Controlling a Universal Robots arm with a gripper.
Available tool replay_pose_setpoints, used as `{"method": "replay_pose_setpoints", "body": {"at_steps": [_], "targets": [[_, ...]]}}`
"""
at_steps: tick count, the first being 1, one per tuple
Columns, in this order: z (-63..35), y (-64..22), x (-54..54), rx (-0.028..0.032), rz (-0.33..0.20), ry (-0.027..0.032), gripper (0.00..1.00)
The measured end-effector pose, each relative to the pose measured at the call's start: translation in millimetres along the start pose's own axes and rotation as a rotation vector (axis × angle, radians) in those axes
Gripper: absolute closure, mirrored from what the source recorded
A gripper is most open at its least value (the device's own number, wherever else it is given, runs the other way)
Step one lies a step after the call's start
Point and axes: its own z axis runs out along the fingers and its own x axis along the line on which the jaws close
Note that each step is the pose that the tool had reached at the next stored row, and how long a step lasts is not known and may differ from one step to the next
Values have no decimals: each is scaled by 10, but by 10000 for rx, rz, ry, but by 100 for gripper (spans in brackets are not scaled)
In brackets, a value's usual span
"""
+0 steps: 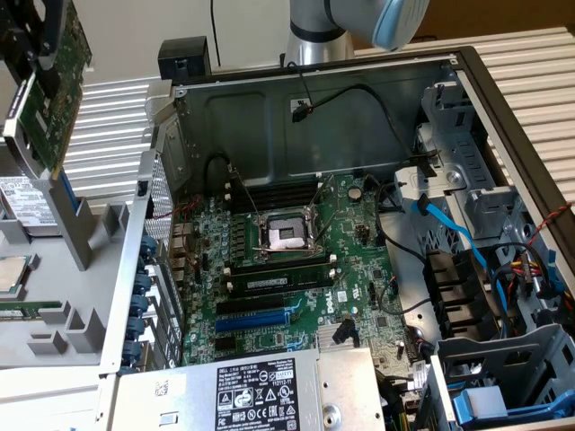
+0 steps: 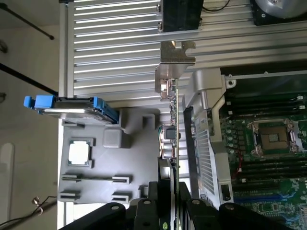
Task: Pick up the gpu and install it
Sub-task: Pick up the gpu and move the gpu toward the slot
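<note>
Over grey parts tray [image 2: 136,160], end effector [image 2: 173,191] clamped on gpu [image 2: 175,120], hard drive [image 2: 72,108] nearby, open computer case [image 1: 359,99] beside

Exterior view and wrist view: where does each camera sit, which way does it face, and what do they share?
Exterior view: above the open case, looking down at the motherboard; the arm and gripper show.
Wrist view: behind the gripper, looking along the gpu it holds.
Shared: gpu, motherboard, grey tray.
</note>
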Motion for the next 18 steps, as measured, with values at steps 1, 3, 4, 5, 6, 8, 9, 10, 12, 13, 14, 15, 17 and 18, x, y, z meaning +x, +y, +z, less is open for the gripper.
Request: {"method": "replay_pose_setpoints", "body": {"at_steps": [1, 3, 4, 5, 6, 8, 9, 10, 12, 13, 14, 15, 17, 18], "targets": [[-16, 0, -22, 6, -3, 27, 73], [-42, -2, -65, 30, -6, 91, 73], [-53, -3, -88, 53, -5, 131, 73], [-62, -5, -108, 80, -3, 168, 73], [-70, -8, -130, 111, 1, 208, 73], [-84, -12, -177, 168, 8, 280, 73], [-91, -13, -206, 183, 11, 305, 73], [-99, -12, -241, 191, 12, 323, 73], [-114, -7, -306, 196, 13, 343, 73], [-123, -5, -341, 196, 13, 351, 73], [-130, -2, -376, 198, 13, 359, 73], [-136, 0, -412, 200, 14, 368, 73], [-149, 4, -486, 212, 16, 390, 73], [-154, 6, -522, 220, 19, 402, 73]]}}
